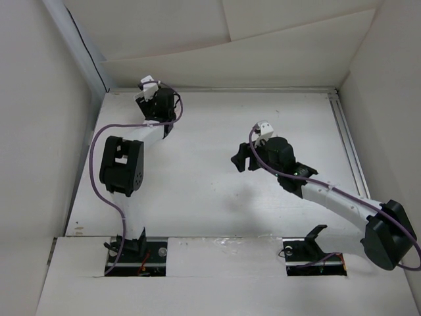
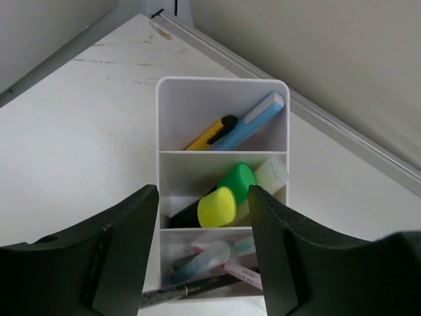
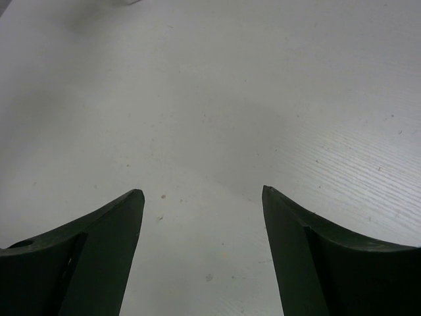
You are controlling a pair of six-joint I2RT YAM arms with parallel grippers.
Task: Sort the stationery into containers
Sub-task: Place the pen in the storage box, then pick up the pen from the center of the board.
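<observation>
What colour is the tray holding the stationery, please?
The tray is white; it shows best in the left wrist view.

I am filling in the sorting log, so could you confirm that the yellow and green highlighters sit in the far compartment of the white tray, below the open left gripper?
Not quite. The left wrist view shows the yellow highlighter and green highlighter in the middle compartment of the white tray, not the far one. The left gripper is indeed open over it.
</observation>
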